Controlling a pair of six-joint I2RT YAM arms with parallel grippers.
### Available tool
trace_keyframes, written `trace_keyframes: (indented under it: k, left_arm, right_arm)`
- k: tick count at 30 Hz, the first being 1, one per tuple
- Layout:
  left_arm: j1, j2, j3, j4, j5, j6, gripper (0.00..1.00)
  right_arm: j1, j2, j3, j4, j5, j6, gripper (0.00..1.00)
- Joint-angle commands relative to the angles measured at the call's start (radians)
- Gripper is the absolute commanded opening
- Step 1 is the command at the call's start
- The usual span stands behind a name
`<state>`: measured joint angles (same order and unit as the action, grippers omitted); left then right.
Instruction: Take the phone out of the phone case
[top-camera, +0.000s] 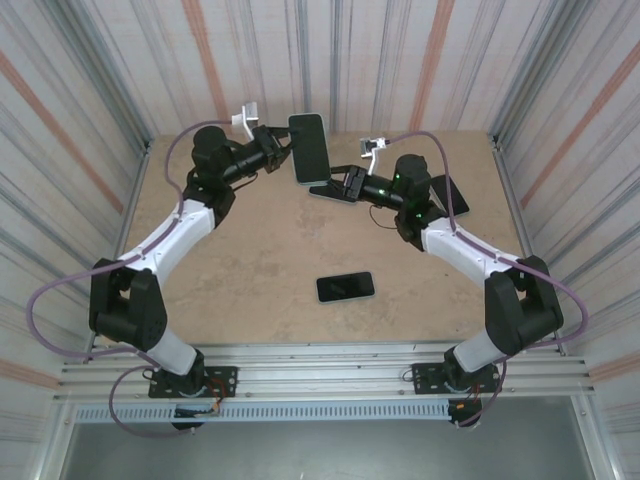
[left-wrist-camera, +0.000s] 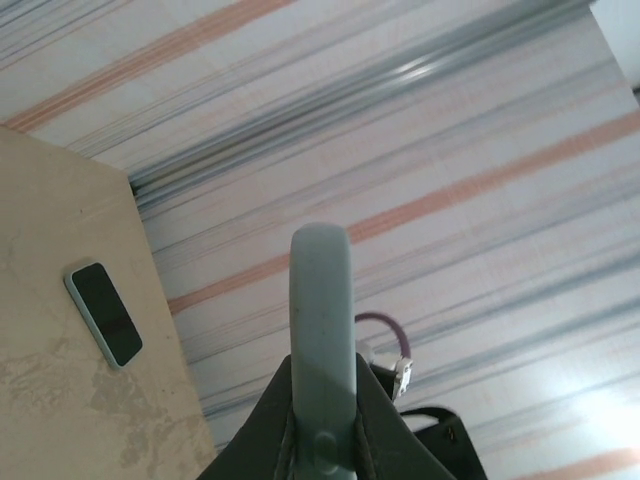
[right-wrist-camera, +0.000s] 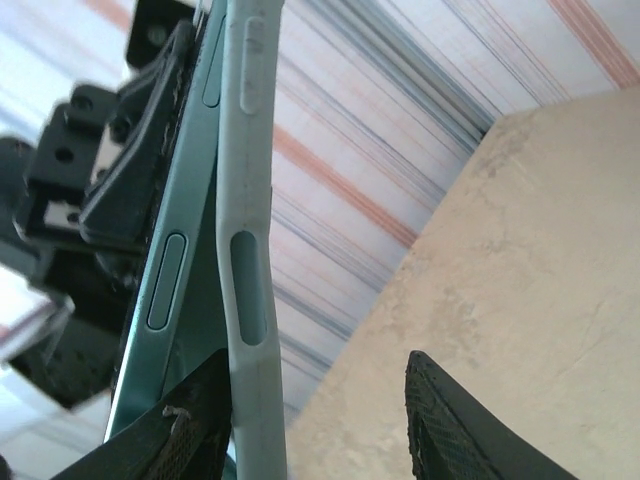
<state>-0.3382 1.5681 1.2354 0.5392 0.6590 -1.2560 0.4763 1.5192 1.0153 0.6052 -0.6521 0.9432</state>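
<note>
- Gripping the phone case by one end, my left claw is clamped shut.
- My right claw stands open at the other end, with the case's long edge beside one finger.

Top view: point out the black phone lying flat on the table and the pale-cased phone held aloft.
Black flat phone (top-camera: 345, 287): top view, dark face centre.
Pale-cased raised phone (top-camera: 308, 148): top view, dark face centre.

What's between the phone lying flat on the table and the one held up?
In the top view, bare table, then the right gripper at the lower end of the held phone; the flat phone lies apart.
</note>
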Motion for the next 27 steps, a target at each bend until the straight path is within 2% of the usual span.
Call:
trace_keyframes:
  k: [1,4,8,16,18,21,24,27]
  left_arm:
    - [-0.023,0.031,-0.032,0.068,-0.087,-0.096,0.00]
    - [-0.035,0.033,-0.037,0.050,-0.096,-0.103,0.00]
    - [-0.044,0.039,-0.051,0.063,-0.107,-0.128,0.00]
    - [-0.052,0.049,-0.050,0.056,-0.111,-0.140,0.00]
    - [-0.051,0.050,-0.050,0.043,-0.113,-0.134,0.04]
    - [-0.052,0.059,-0.050,0.050,-0.116,-0.151,0.19]
    - [-0.051,0.067,-0.047,0.067,-0.111,-0.166,0.23]
    - [-0.052,0.060,-0.039,0.021,-0.114,-0.138,0.34]
  right_arm:
    - [0.052,-0.019,0.000,0.178,0.051,0.214,0.48]
    - [0.056,-0.005,-0.018,0.242,0.084,0.340,0.48]
    - [0.059,0.007,-0.025,0.291,0.095,0.410,0.45]
    - [0.052,0.027,-0.013,0.315,0.097,0.451,0.26]
    - [0.051,0.035,-0.013,0.334,0.094,0.462,0.23]
    - [0.048,0.046,-0.013,0.338,0.091,0.451,0.18]
    - [0.047,0.055,-0.017,0.352,0.091,0.453,0.15]
    - [0.045,0.060,-0.018,0.355,0.093,0.453,0.12]
